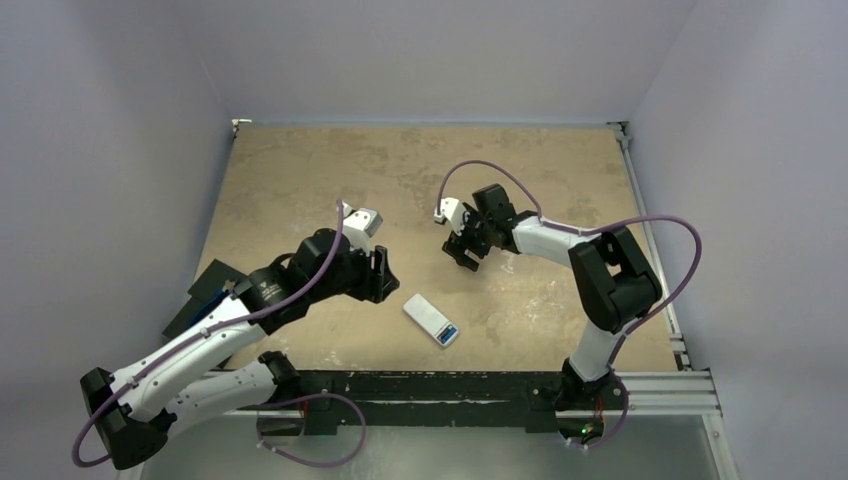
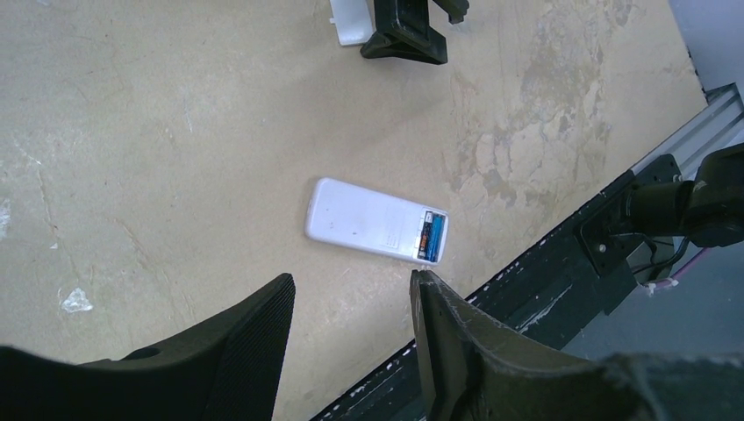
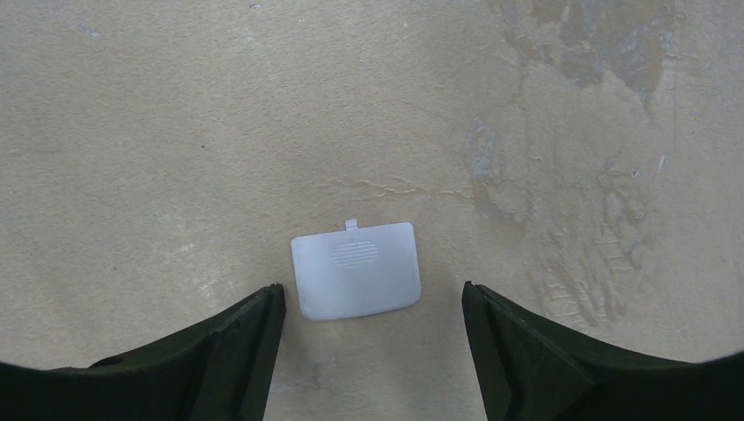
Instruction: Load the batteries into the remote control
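While both arms hang over the tabletop (image 1: 300, 170), the remote control (image 1: 431, 320) lies flat, plain back up, near the 6 o'clock edge and a little short of the black rail (image 1: 440, 385). Its long axis runs from 10 to 4 o'clock. At its 4 o'clock end the compartment is uncovered, and the batteries (image 2: 429, 237) show in it side by side, one blue, one dark. Bare board rings the remote on every side.

The left claw (image 1: 383, 275) is at the remote's 10 o'clock, apart from it, partly open and holding nothing. In the left wrist view the remote lies beyond the fingertips (image 2: 281, 298), untouched.

The right claw (image 1: 465, 250) is toward 1 o'clock of the remote, well apart, spread wide and empty. Between its fingers (image 3: 254, 324) the small white cover (image 3: 355, 269) lies flat on the board. There is a thin gap on the left finger's side and a broader one on the right.
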Controlling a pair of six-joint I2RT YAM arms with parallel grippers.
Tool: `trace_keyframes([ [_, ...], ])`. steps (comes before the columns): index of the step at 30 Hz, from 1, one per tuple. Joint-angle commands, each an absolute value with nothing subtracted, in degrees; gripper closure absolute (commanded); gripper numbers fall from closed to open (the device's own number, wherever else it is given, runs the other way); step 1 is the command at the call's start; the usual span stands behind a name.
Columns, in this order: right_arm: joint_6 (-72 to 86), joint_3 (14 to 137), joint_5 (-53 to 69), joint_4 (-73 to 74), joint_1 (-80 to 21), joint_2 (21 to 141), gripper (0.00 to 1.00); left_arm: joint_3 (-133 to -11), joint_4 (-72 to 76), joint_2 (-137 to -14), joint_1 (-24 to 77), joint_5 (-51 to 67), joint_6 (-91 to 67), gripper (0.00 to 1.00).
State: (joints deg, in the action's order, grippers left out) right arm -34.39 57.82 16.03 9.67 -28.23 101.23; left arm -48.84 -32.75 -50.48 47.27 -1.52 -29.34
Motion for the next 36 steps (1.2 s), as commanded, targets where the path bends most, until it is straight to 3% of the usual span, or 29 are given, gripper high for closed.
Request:
trace_keyframes([
  [1,-33.84,57.56,13.79,7.99,-28.38,101.99,0.18,-48.54,-32.74,-49.48,46.86,-2.19,-28.87,0.49],
  [9,-33.31,57.93,14.32,8.34,-28.38,103.07,0.21,-48.53,-32.76,-49.39,46.88,-2.2,-28.87,0.48],
  [19,-32.78,58.71,15.25,10.64,-27.59,104.72,0.33,-48.48,-32.78,-49.22,46.85,-2.16,-28.92,0.48],
  [24,-32.87,58.94,15.25,11.71,-26.95,104.94,0.44,-48.34,-32.77,-49.05,46.92,-2.19,-29.0,0.48],
  [32,-32.28,60.29,15.38,12.9,-26.68,104.49,0.7,-48.34,-32.75,-48.97,46.91,-2.2,-29.0,0.48],
  [36,-30.69,61.25,13.47,14.89,-26.74,102.22,0.76,-48.25,-32.72,-49.04,46.88,-2.2,-29.09,0.48],
])
